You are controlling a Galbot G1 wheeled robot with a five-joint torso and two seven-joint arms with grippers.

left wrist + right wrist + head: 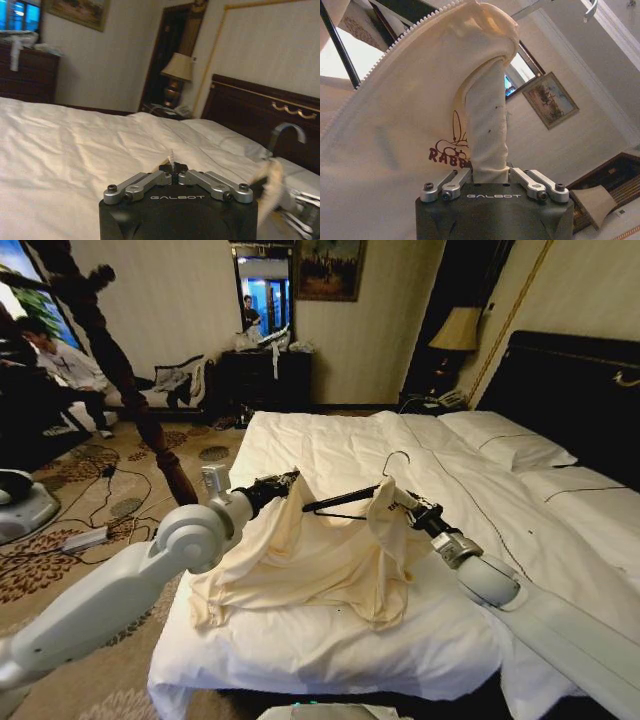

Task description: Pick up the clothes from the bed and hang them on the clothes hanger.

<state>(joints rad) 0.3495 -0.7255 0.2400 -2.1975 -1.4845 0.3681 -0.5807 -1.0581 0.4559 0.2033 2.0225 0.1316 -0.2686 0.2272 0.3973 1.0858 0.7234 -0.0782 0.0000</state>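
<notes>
The cream clothes (300, 560) hang in a wrinkled sheet above the white bed (330, 440), held up at two points. At the garment's upper left corner my left gripper (292, 480) is shut on it, and a tip of fabric shows between its fingertips in the left wrist view (173, 170). The black clothes hanger (335, 503), silver hook up, lies between the grippers with its right end inside the cloth. My right gripper (398, 498) is shut on a rolled fold of the clothes (395, 125) there (489, 175). The fabric shows a zipper and red print beside the hanger's rod (337, 42).
White pillows (505, 440) and the black headboard (570, 390) lie to the right. A lamp (457, 330) stands on a nightstand beyond. A dark dresser (265, 375) is at the back wall. Cables (90, 500) and a white device (20, 502) lie on the carpet at left.
</notes>
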